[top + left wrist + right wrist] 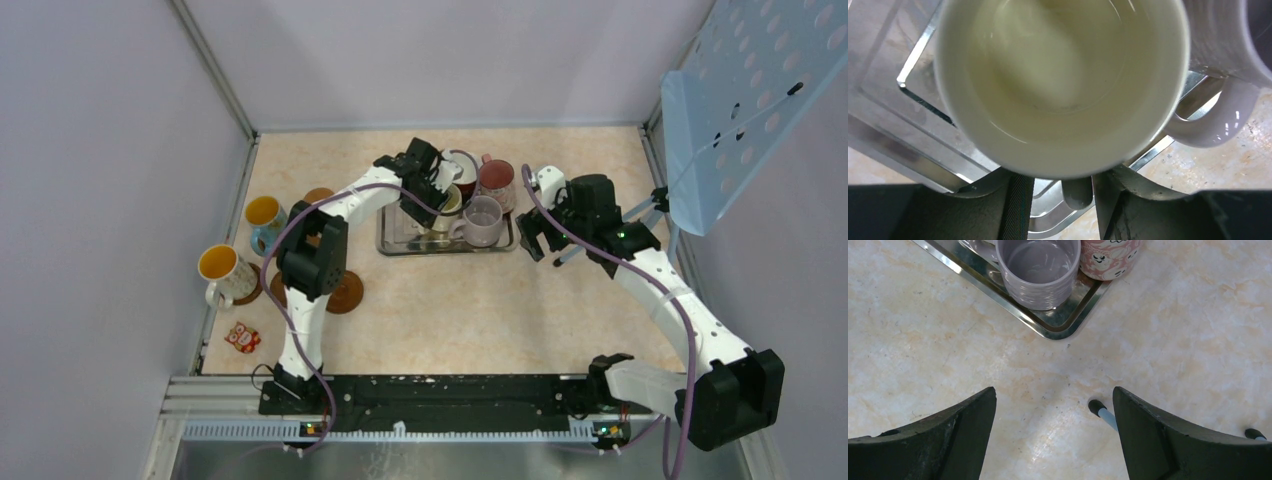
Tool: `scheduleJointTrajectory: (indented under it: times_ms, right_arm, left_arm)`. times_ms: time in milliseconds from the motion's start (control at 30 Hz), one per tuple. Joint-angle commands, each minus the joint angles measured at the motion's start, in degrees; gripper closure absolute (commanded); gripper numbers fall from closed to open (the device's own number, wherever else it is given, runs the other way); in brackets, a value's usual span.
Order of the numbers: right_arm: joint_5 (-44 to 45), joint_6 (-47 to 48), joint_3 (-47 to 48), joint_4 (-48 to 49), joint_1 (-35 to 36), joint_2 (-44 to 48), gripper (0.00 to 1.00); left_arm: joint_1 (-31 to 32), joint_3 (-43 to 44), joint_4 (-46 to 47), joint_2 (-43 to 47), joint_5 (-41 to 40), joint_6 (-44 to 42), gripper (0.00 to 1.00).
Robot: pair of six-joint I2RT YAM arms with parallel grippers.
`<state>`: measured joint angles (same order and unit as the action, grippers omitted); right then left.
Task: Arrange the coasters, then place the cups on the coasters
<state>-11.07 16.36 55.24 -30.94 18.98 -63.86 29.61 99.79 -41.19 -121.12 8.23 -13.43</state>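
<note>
While the lilac cup (1220, 50) crowds it, open left fingers (1018, 215) straddle the cream cup's (1058, 85) handle (1077, 194) (right fingers (948, 440) gape).

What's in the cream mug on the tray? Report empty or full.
Empty: the left wrist view looks into the cream mug and shows only bare glaze.

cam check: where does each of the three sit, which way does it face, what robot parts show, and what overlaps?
Top external: above and behind the bases, looking down on the table; left arm and right arm both show.
Left wrist: looks down into the cream mug on the tray; left gripper at the bottom edge.
Right wrist: looks down at bare table by the tray corner; right gripper, open, at the bottom.
Shared: the lilac mug appears in all three.
</note>
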Motion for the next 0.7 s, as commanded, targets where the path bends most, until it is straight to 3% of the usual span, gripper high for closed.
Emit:
scheduleJointTrajectory:
  times_ms: [0, 67, 167, 433, 667]
  right_arm:
    - [-0.73, -0.10, 0.30, 0.76, -0.24, 1.71, 0.15]
    - [-0.72, -0.10, 0.30, 0.78, -0.20, 1.69, 0.15]
    - [-0.72, -0.17, 0.20, 0.75, -0.21, 1.86, 0.15]
    - [-0.72, -0.01, 0.25, 0.35, -0.30, 2.16, 0.15]
    - [-0.96, -0.19, 0.08, 0.37, -0.27, 2.31, 0.15]
  left_arm:
    - [-0.16, 1.85, 2.12, -1.86, 2.52, -1.22, 0.50]
    - [-0.09, 1.86, 2.31, -2.22, 2.18, -1.33, 0.52]
    - [-0.09, 1.75, 2.43, -2.23, 1.15, -1.15, 0.61]
    - [-0.51, 0.16, 1.42, 0.81, 0.19, 0.13, 1.00]
    - [-3.67, -6.55, 3.76, 9.17, 2.94, -0.75, 1.00]
